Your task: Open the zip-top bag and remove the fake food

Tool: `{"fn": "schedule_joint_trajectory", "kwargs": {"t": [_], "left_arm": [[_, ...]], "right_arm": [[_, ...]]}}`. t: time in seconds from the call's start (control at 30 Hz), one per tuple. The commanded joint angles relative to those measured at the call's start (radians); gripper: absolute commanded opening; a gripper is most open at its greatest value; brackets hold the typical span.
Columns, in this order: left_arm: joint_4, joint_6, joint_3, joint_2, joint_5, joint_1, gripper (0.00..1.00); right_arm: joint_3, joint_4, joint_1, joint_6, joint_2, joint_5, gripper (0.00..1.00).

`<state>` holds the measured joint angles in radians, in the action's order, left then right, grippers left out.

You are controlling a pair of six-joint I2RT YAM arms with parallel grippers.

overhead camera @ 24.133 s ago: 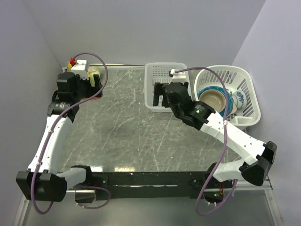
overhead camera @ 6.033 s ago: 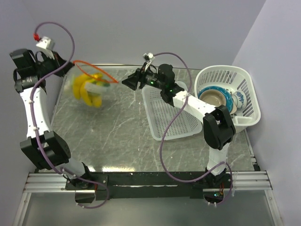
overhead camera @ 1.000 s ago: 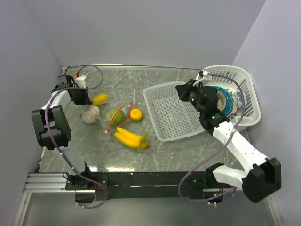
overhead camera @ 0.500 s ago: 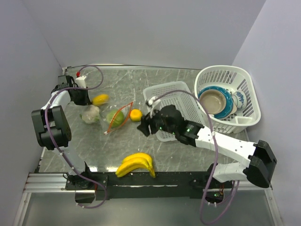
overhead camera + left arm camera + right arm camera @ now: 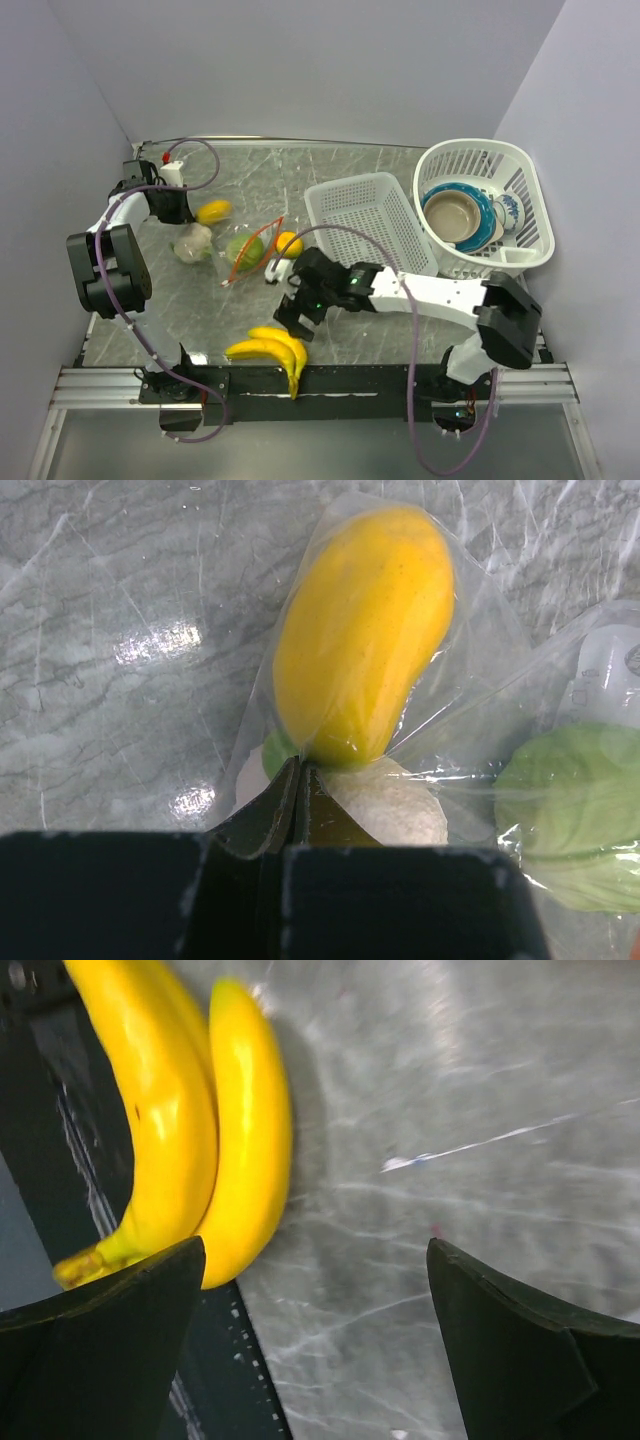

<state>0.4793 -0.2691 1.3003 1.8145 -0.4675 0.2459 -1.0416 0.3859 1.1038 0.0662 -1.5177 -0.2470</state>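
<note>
From above, the banana bunch (image 5: 268,352) lies at the near edge of the desk (image 5: 200,300), partly over the black rail (image 5: 360,378). A nudge from the right end effector (image 5: 288,310), just beside it, could tip it off. The right arm reaches low across the desk and bends left. The left arm folds back on itself at the far corner, with the left end effector (image 5: 188,208) at the zip-top bag (image 5: 250,255). An orange (image 5: 289,243) sits just outside the bag's mouth.

At the left wrist, the jaws are closed and seem to pinch the thin film of the bag (image 5: 480,650). That film could slip out or drag the food along. Under it lie the yellow oval fruit (image 5: 365,630), the cauliflower (image 5: 390,805) and the green leafy ball (image 5: 570,810).

At the right wrist, the end effector (image 5: 312,1260) gapes wide and holds nothing. It hovers over bare desk (image 5: 450,1110) next to the bananas (image 5: 190,1130).
</note>
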Motion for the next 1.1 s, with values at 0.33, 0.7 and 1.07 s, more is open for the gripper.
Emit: {"fn": "schedule_joint_trajectory", "kwargs": {"t": [0.33,0.7,1.07], "left_arm": [[0.071,-0.027,0.005,-0.032,0.006,0.006,0.01],[0.079,-0.032,0.004,-0.055,0.003,0.004,0.01],[0.093,-0.045,0.001,-0.072,-0.006,0.004,0.01]], "right_arm": [[-0.11,0.019,0.093,-0.032,-0.096,-0.103,1.0],[-0.195,0.047,0.126,-0.059,-0.186,-0.043,1.0],[-0.21,-0.001,0.133,-0.114,-0.378,-0.008,1.0]]}}
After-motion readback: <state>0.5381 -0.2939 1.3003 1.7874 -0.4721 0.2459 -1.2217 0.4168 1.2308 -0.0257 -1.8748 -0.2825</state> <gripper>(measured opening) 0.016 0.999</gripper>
